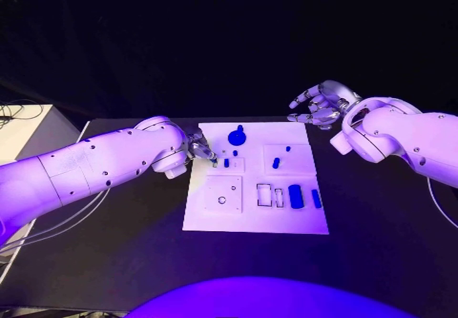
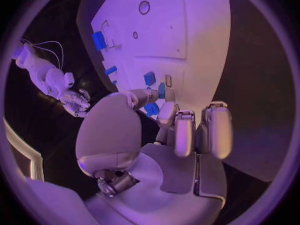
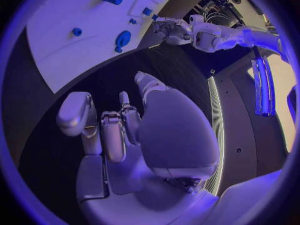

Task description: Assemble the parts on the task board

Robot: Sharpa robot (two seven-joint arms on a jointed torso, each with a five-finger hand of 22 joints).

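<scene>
The task board [image 1: 256, 218] is a white rectangular plate lying flat in the middle of the black table [image 1: 382, 225]. Its surface carries raised square panels and several cut-out slots. Small blue parts sit on it: a round, knobbed part [image 1: 237, 138] near the board's far edge, a short peg [image 1: 276, 162] on the far right panel, a tiny stud [image 1: 288, 148] just beyond that peg, and two upright oblong pieces [image 1: 296, 196] beside the rectangular slots [image 1: 265, 193] on the near right portion. A small ring hole [image 1: 222, 199] marks the near left panel.

The left hand [image 1: 200, 149] hovers at the board's left edge, level with the far panels; its fingers are curled close together over a small blue piece [image 2: 152, 108], though whether they grip it cannot be told. The right hand [image 1: 320, 105] hangs beyond the board's far right corner, well clear of it, fingers spread wide and holding nothing.

Bare black table surrounds the board on its near, left and right sides.
</scene>
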